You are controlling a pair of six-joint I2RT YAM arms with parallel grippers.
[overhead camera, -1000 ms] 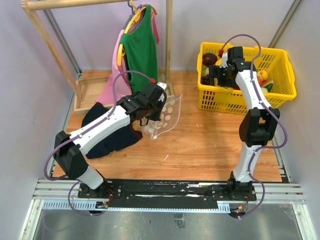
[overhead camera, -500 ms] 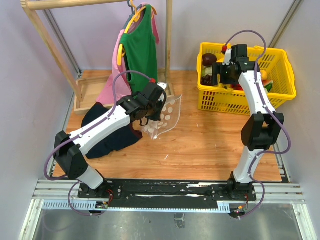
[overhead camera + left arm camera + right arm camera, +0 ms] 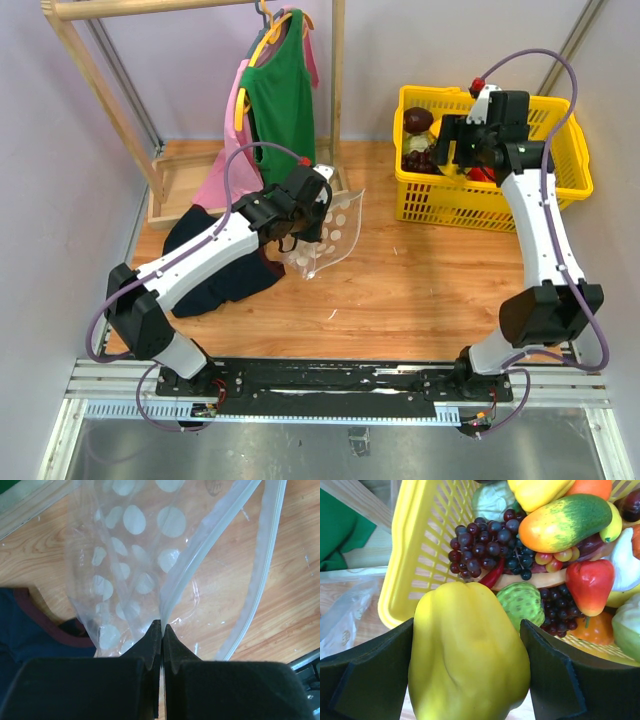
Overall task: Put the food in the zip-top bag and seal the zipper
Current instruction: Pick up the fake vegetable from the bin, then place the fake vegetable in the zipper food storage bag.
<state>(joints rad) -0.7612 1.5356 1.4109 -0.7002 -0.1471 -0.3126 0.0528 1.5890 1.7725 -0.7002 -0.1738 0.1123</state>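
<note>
Two arms at work: bag held open, one food piece gripped.
Top view: left gripper (image 3: 305, 232) props the zip-top bag (image 3: 335, 225) up beside the dark cloth (image 3: 215, 265); right gripper (image 3: 462, 150) hangs over the yellow basket (image 3: 560, 190). Left wrist: jaws pinched tight on one bag lip, so the zipper (image 3: 265, 565) gapes as a mouth. Right wrist: fingers clamp a yellow toy pepper (image 3: 470, 650) above the grapes (image 3: 485, 540), probably bound for the bag.
</note>
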